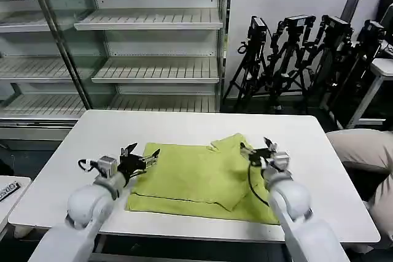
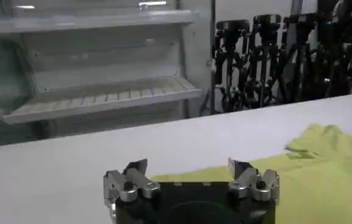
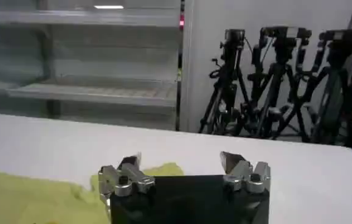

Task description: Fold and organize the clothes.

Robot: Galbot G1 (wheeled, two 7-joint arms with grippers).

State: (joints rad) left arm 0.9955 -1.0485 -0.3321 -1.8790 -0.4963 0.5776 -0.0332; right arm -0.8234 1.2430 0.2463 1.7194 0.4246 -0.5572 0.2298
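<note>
The left end effector (image 1: 140,154) sits in the lower left of the head view, its fingers spread apart and holding nothing, poised at the left edge of the T-shirt (image 1: 196,179). In the left wrist view the same end effector (image 2: 188,165) shows its two metal fingertips well apart, with the white bench (image 2: 72,164) and the beginning of the lime-green cloth (image 2: 321,176) between them.

The right end effector (image 1: 258,147) stands in the lower right of the head view, also released, fingers apart and empty, hovering over the shirt's right part, where a flap of fabric rises in a crumpled peak. A black cable loops down from its wrist across the cloth. In the right wrist view this end effector (image 3: 180,161) is open too, with a strip of green shirt (image 3: 36,195) showing beside and behind one finger.

The T-shirt lies on the bench (image 1: 184,124) in the lower middle of the head view, between the two arms, partly folded into a rough rectangle with one thick fold along its near edge.

Beyond the bench, metal shelving (image 1: 147,47) fills the upper left, and a row of black tripods (image 1: 301,53) stands in the upper right.
</note>
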